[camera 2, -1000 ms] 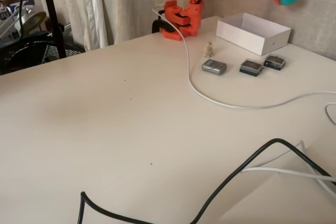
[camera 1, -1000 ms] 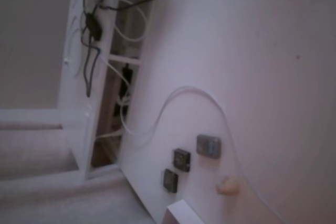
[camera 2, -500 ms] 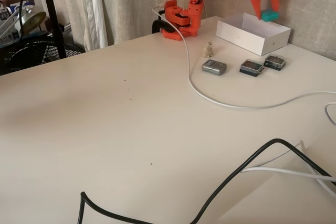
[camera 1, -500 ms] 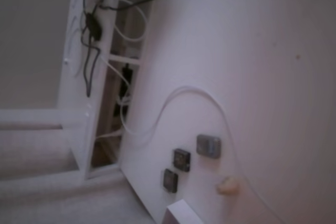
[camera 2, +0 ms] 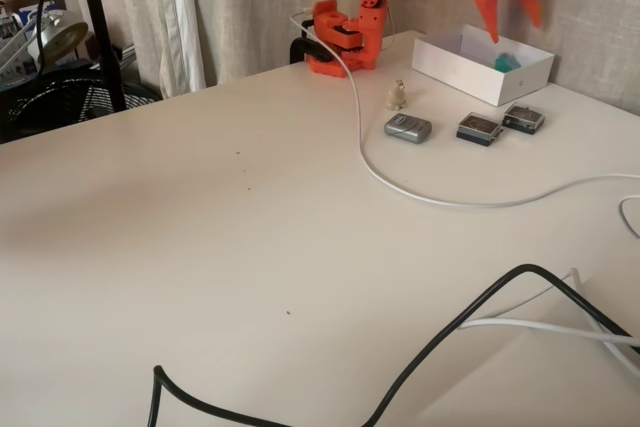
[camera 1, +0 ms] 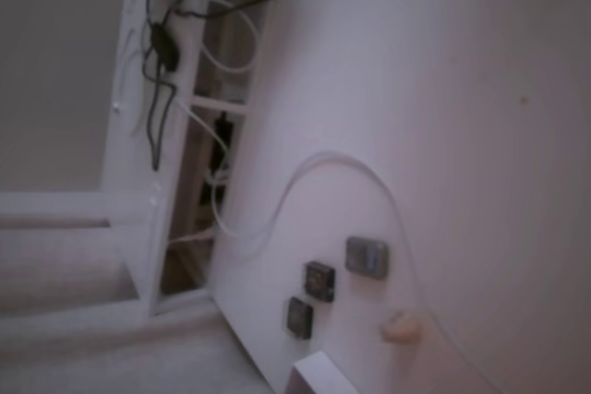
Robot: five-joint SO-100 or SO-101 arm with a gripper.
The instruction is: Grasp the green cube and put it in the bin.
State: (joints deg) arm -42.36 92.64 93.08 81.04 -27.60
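In a fixed view my orange gripper (camera 2: 515, 31) hangs just above the white bin (camera 2: 455, 75) at the far right of the table. Its fingers are spread open and hold nothing. The green cube (camera 2: 507, 63) lies inside the bin, against its right inner wall, directly under the gripper. The arm's orange base (camera 2: 345, 37) stands left of the bin. The other fixed view is blurred. It shows only a corner of the bin (camera 1: 319, 377) at the bottom edge, with neither the gripper nor the cube.
In front of the bin lie a grey pad (camera 2: 408, 127), two dark pads (camera 2: 479, 128) (camera 2: 523, 118) and a small beige figurine (camera 2: 398, 95). A white cable (camera 2: 400, 185) curves across the table. A black cable (camera 2: 450, 332) crosses the near edge.
The gripper came down over the bin while shut on the green cube, then opened. The cube dropped into the bin.
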